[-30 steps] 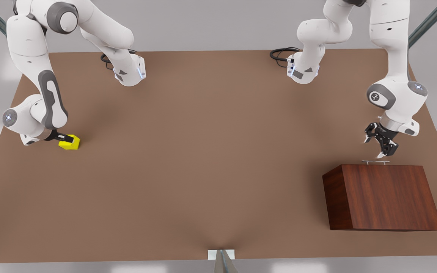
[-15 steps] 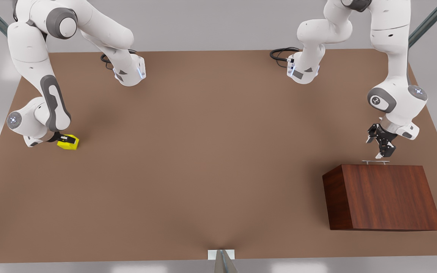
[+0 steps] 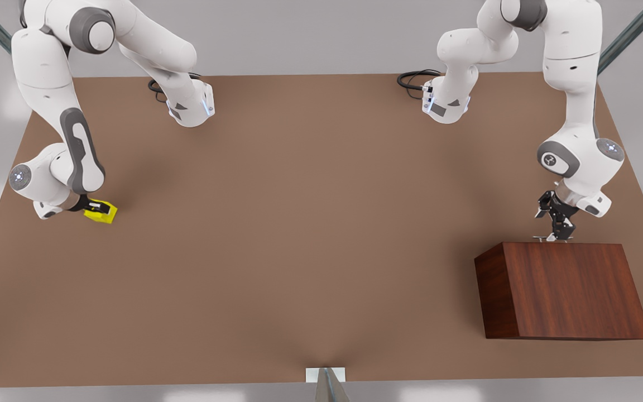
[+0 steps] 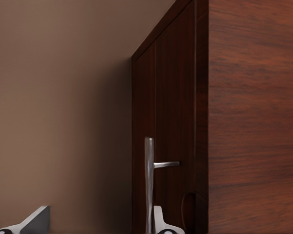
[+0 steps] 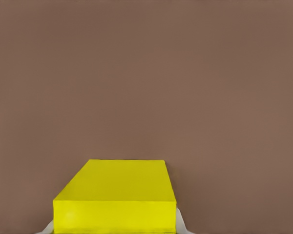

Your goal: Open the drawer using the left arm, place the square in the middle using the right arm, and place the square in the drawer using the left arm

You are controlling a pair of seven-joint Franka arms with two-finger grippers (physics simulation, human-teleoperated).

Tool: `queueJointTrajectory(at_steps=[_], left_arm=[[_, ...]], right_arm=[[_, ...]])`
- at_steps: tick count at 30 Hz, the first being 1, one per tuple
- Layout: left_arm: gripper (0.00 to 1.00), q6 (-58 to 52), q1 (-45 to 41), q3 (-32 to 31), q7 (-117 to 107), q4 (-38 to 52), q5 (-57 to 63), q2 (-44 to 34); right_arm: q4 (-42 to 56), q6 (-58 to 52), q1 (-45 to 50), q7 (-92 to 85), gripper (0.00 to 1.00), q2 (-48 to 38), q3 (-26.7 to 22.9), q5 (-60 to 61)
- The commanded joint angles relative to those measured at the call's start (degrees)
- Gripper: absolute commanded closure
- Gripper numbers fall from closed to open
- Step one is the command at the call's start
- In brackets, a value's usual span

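Brown tabletop (image 3: 299, 223): left gripper (image 3: 555, 230) has dropped, open, around the shut dark wooden drawer's silver bar handle (image 4: 149, 183). Right gripper (image 3: 91, 209) stays clamped on the small yellow cube (image 3: 102, 213).

You've got one black cable (image 3: 159, 87) coiled at the table's far edge toward the front view's left, a second cable (image 3: 412, 79) toward its right, and a small white plate (image 3: 325, 373) mid near edge.
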Motion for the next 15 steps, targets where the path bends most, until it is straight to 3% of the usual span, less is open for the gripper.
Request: queueJointTrajectory(at_steps=[1, 12, 15], left_arm=[[0.0, -0.49, 0.0, 0.01, 4.49, 0.03, -0.34, 0.01], [0.0, -7.0, -0.09, 0.18, 4.49, -0.5, -1.22, -2.01], [0.0, -6.91, 0.0, 0.18, 4.58, -1.02, -1.22, -2.18]], right_arm=[[-0.03, -0.91, -0.1, -0.22, 0.24, -0.55, 0.29, 0.03], [-0.29, 1.55, -0.01, -0.22, 0.24, 2.08, 0.29, 0.38], [-0.29, 1.55, 0.08, -0.22, 0.31, 1.91, 0.29, 0.47]])
